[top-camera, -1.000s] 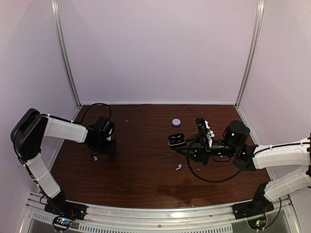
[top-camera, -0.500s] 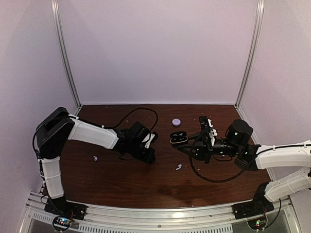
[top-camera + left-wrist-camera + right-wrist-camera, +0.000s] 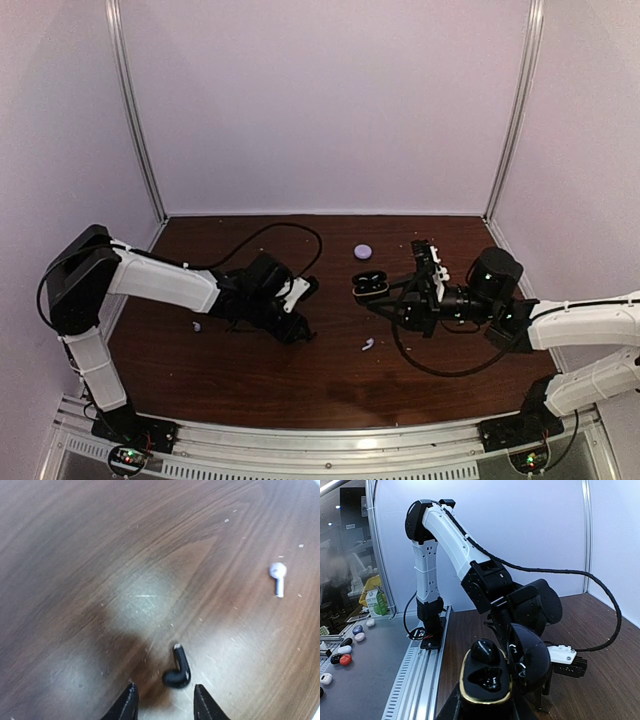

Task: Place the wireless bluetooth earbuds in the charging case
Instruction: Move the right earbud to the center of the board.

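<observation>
My left gripper [image 3: 164,705] is hovering, jaws apart, just short of a black earbud [image 3: 176,672] lying loose at 12 o'clock; a white earbud [image 3: 277,575] is lying at 2 o'clock. My right gripper [image 3: 485,705] is clamping the open charging case [image 3: 485,680], one socket seemingly filled, one empty.

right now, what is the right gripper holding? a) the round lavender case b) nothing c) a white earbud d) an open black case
d: the right gripper is shut on the black case, whose lid is open, while the round lavender case lies apart on the table.
</observation>
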`<action>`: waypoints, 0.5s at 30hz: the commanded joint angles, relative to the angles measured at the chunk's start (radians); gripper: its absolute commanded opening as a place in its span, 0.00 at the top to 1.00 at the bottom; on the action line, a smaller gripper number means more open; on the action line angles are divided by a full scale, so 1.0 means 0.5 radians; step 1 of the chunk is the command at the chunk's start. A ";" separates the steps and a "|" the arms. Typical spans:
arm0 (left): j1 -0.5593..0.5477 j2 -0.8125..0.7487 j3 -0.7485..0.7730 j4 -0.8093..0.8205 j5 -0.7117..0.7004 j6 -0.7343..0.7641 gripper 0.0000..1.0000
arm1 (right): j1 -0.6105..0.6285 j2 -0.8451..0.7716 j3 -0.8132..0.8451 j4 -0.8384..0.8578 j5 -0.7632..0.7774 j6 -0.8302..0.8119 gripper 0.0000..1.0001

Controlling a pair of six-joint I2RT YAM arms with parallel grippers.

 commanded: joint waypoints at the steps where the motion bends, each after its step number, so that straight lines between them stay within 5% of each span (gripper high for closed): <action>1: 0.012 -0.279 -0.342 0.543 -0.032 0.151 0.59 | -0.012 -0.050 -0.020 0.017 0.012 -0.018 1.00; 8: 0.013 -0.553 -0.948 1.484 0.035 0.321 0.55 | -0.021 -0.069 -0.034 0.015 0.016 -0.013 1.00; 15: 0.012 -0.418 -1.141 2.022 0.228 0.513 0.54 | -0.024 -0.072 -0.031 0.005 0.015 -0.016 1.00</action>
